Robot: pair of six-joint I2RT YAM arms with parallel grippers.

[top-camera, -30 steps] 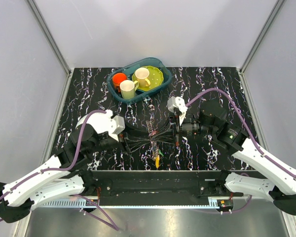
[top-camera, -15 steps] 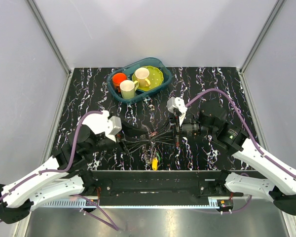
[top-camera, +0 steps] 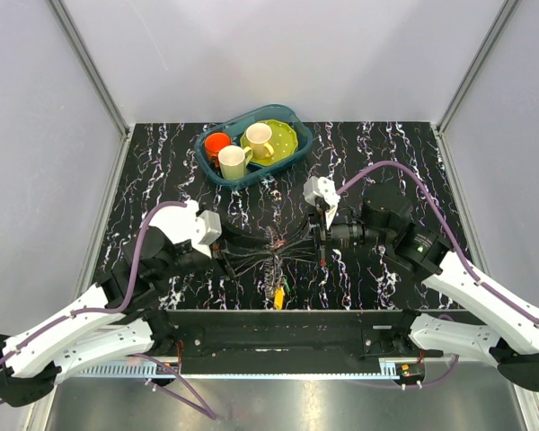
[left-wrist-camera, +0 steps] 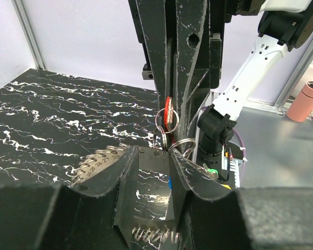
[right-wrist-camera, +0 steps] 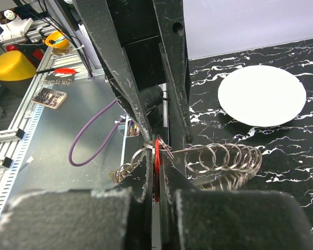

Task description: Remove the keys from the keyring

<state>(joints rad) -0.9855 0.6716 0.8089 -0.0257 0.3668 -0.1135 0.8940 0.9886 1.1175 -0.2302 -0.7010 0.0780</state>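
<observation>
The keyring (right-wrist-camera: 224,159) shows as a coil of small metal rings hanging between both grippers over the table's near middle (top-camera: 274,253). My right gripper (right-wrist-camera: 156,156) (top-camera: 296,244) is shut on a red key (right-wrist-camera: 157,150), seen edge-on between its pads. In the left wrist view that red key (left-wrist-camera: 169,114) hangs from small rings (left-wrist-camera: 161,138). My left gripper (left-wrist-camera: 151,153) (top-camera: 256,254) faces it, its jaws a key's width apart with a flat grey key (left-wrist-camera: 152,160) spanning the tips. A yellow key (top-camera: 278,294) and a green key (top-camera: 286,285) dangle below the bunch.
A teal tub (top-camera: 269,169) at the back holds two cream mugs, an orange cup and a green plate. A white plate (right-wrist-camera: 262,95) lies on the marble table beyond the ring coil. The table's metal front rail (top-camera: 278,337) runs just below the hanging keys.
My left arm has drawn back slightly to the left, and the dangling yellow key has swung left with it. The right arm has held still, shut on the red key.
</observation>
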